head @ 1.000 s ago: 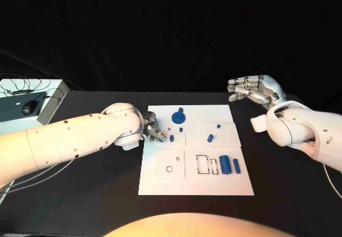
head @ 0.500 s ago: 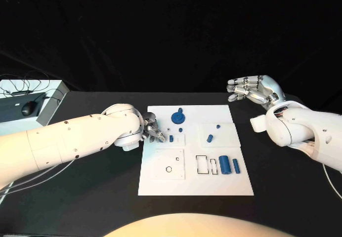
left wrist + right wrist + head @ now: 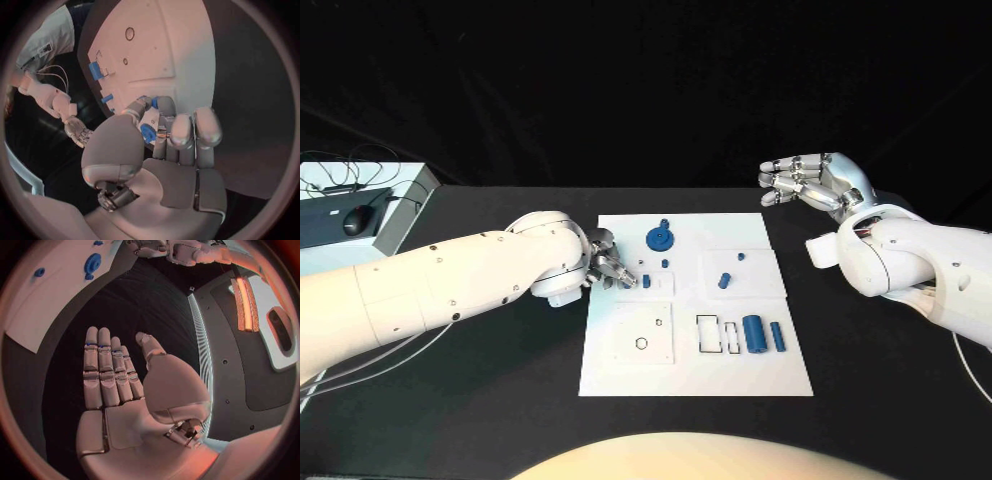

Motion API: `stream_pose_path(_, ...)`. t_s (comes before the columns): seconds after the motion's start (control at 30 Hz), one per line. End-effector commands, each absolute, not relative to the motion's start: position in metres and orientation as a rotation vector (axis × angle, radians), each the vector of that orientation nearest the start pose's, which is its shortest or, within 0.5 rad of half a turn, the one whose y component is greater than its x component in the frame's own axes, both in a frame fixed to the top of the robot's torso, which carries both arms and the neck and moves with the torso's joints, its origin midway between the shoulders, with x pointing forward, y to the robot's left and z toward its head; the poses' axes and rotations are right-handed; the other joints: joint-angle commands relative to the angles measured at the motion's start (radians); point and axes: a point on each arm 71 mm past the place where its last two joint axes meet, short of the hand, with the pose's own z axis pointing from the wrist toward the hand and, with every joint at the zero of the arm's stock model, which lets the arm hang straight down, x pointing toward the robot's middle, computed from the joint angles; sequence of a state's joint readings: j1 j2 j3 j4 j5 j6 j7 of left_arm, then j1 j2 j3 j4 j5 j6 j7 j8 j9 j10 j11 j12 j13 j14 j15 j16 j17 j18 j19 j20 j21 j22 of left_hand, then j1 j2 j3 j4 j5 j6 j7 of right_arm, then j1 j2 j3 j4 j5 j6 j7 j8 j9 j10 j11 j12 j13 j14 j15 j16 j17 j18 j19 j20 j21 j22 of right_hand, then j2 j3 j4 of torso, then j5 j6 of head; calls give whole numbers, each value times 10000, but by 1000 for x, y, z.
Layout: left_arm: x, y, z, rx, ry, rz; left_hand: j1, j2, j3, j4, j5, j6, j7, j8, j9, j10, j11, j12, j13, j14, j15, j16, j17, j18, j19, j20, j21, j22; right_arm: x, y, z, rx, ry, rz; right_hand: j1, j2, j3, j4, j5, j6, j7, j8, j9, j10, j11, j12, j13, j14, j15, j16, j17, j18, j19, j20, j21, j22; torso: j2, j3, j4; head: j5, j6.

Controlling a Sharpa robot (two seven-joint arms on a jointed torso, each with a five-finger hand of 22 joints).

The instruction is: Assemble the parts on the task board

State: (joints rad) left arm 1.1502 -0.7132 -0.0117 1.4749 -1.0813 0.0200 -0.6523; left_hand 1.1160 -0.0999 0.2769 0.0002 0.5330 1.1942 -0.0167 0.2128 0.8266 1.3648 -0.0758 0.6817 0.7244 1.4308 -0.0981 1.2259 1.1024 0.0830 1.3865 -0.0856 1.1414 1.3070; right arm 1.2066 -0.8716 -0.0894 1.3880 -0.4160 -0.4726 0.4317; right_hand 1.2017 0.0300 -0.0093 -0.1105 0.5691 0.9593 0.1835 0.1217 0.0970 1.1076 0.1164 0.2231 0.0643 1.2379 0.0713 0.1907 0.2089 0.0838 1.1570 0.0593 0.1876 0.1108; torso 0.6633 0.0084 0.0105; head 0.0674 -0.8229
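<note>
Parts lie scattered on the task board [image 3: 697, 375] at table centre: disc [image 3: 659, 238] far, cylinders [image 3: 763, 333] right, recesses unfilled. A small blue piece [image 3: 147, 133] is pinched by the left hand [image 3: 606, 265]; the right hand [image 3: 816, 180] is held open, far right.

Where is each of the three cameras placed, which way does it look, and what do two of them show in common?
Head view: from the robot's head, looking down at the task board on the table; both white arms enter.
Left wrist view: behind the left hand, facing the board; its fingers reach a small blue part.
Right wrist view: behind the right hand, facing the dark table beside the board, fingers extended, holding nothing.
Shared: the head and right wrist views both show the blue disc.
</note>
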Motion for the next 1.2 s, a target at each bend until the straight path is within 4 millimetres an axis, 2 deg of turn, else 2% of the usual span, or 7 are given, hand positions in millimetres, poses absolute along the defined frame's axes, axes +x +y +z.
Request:
stream_pose_path(0.03, 476, 173, -246, -3069, 23203, -3633, 98, -37, -108, 45, -42, 12, -35, 24, -20, -59, -26, 52, -9, 12, -81, -10, -7, -39, -13, -74, -31, -1, 505, -266, -187, 6771, 13695, 11836, -36, -53, 37, 23, 61, -59, 31, 13, -12, 4, 4, -39, -11, -47, 7, -12, -14, -145, -93, 5, 48, -9, 5, -3, -1, -2, -7)
stream_pose_path(0.4, 477, 174, -246, -3085, 23259, -3556, 141, -63, -369, 235, -41, 27, -44, 39, -38, -72, -28, 76, -36, 7, -83, -7, -9, -35, -15, -73, -43, -2, 505, -267, -187, 6773, 13692, 11821, -36, -53, 37, 23, 61, -59, 31, 13, -12, 4, 4, -39, -11, -47, 7, -12, -14, -145, -93, 5, 48, -9, -2, 4, 1, -12, 0)
stream_pose_path(0.73, 477, 178, -247, -3045, 23378, -3404, 235, 14, -1136, 559, -46, 48, -63, 139, 21, -83, -34, 148, -56, 15, -85, 45, 64, -44, 2, -80, -11, 29, 505, -268, -187, 6781, 13674, 11788, -27, -64, 45, 13, 70, -68, 34, 11, -14, 1, 7, -43, -10, -51, 9, -16, -16, -146, -101, 7, 48, -16, 2, 0, -2, -15, -5)
stream_pose_path(0.87, 477, 179, -247, -3019, 23421, -3368, 165, 34, -1615, 738, -47, 77, -69, 197, 53, -67, -36, 176, -56, 16, -81, 56, 86, -45, 2, -78, -4, 39, 505, -269, -187, 6779, 13674, 11778, -27, -64, 46, 13, 70, -68, 34, 11, -14, 1, 7, -43, -10, -51, 9, -16, -16, -146, -101, 7, 48, -16, 2, -5, 9, -27, 2)
stream_pose_path(1.0, 477, 180, -248, -3019, 23443, -3349, 292, 182, -2349, 839, -51, 71, -80, 248, 83, -53, -36, 179, -73, 16, -71, 66, 112, -53, 23, -75, 38, 70, 505, -269, -187, 6774, 13674, 11771, -23, -59, 54, 9, 77, -75, 37, 8, -15, -3, 9, -46, -10, -54, 10, -18, -16, -145, -102, 7, 50, -18, -1, -9, 7, -29, -4)
stream_pose_path(1.07, 477, 180, -248, -3023, 23453, -3340, 322, 246, -2547, 860, -53, 77, -70, 255, 79, -53, -29, 182, -71, 21, -76, 72, 121, -53, 19, -70, 37, 72, 505, -269, -187, 6773, 13674, 11769, -23, -59, 54, 9, 77, -75, 37, 8, -15, -3, 9, -46, -10, -54, 10, -18, -16, -145, -102, 7, 50, -18, 1, -14, 6, -66, -3)
stream_pose_path(1.2, 476, 182, -247, -3036, 23457, -3327, 393, 334, -2925, 922, -60, 64, -63, 269, 74, -59, -24, 189, -66, 25, -78, 70, 130, -46, 18, -71, 30, 71, 505, -269, -187, 6773, 13672, 11757, -19, -56, 64, 4, 98, -66, 34, 12, -14, 4, 6, -44, -10, -46, 6, -13, -14, -143, -96, 4, 55, -17, 0, -10, 6, -52, 8)
